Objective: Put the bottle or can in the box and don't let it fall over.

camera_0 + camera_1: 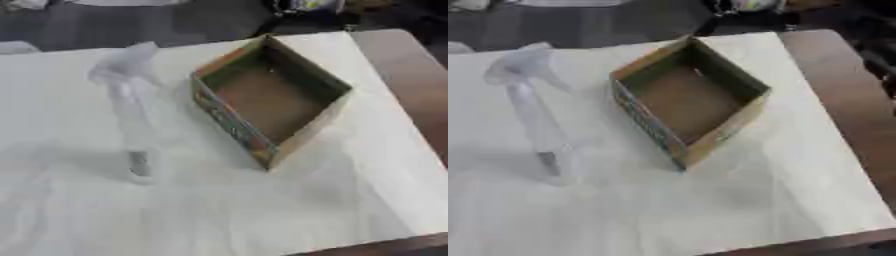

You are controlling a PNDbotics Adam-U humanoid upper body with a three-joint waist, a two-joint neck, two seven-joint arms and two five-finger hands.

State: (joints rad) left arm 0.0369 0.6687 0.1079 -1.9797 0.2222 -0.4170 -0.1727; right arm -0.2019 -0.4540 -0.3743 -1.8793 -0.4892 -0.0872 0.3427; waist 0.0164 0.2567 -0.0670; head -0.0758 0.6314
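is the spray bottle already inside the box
No, the clear spray bottle stands upright on the white table to the left of the open cardboard box, which holds nothing.

One clear spray bottle [129, 115] and one open cardboard box [271, 97] are counted on one table [350, 200].

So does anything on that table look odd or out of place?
Nothing is spilled or broken. The clear spray bottle stands upright on the white table, left of the box and apart from it. The box is open and empty, turned corner-on to the table's edges. No robot hand shows.
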